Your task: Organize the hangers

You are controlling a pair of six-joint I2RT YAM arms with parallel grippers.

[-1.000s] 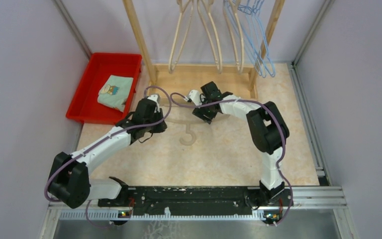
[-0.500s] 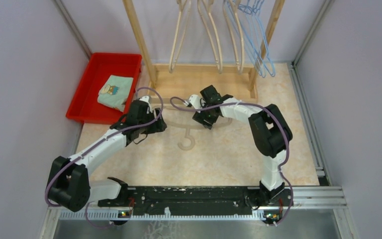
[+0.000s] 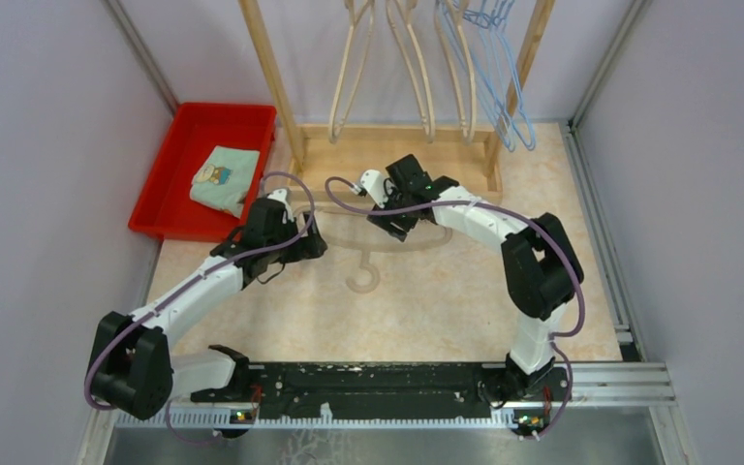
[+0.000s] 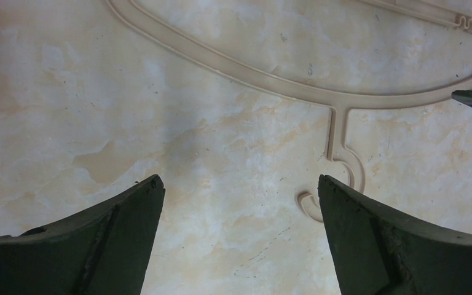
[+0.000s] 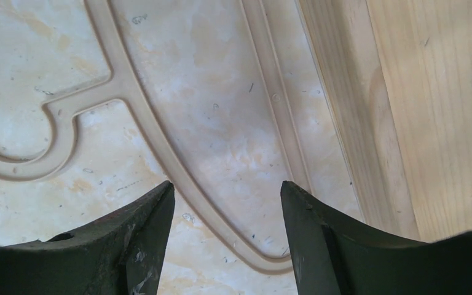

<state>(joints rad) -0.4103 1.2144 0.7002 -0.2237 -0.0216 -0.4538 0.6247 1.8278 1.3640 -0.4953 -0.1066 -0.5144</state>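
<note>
A beige hanger (image 3: 365, 277) lies flat on the table between both arms, its hook toward the near edge. In the left wrist view the beige hanger (image 4: 264, 77) curves across the top and its hook ends beside my right fingertip. My left gripper (image 4: 239, 184) is open above bare table with nothing between its fingers. My right gripper (image 5: 227, 184) is open and straddles one rounded end of the hanger (image 5: 160, 138), which rests on the table. More beige hangers (image 3: 349, 68) and light-blue wire hangers (image 3: 504, 82) hang on the rack.
The wooden rack's base (image 3: 397, 145) stands just beyond the right gripper (image 3: 388, 224), its plank (image 5: 405, 92) close beside the right finger. A red bin (image 3: 170, 170) holding a folded cloth (image 3: 223, 176) sits at the far left, near the left gripper (image 3: 302, 246).
My left gripper has opened wide and drawn slightly left. The right arm has risen a little, its jaws unchanged. The hanger on the table has shifted slightly toward the near edge.
</note>
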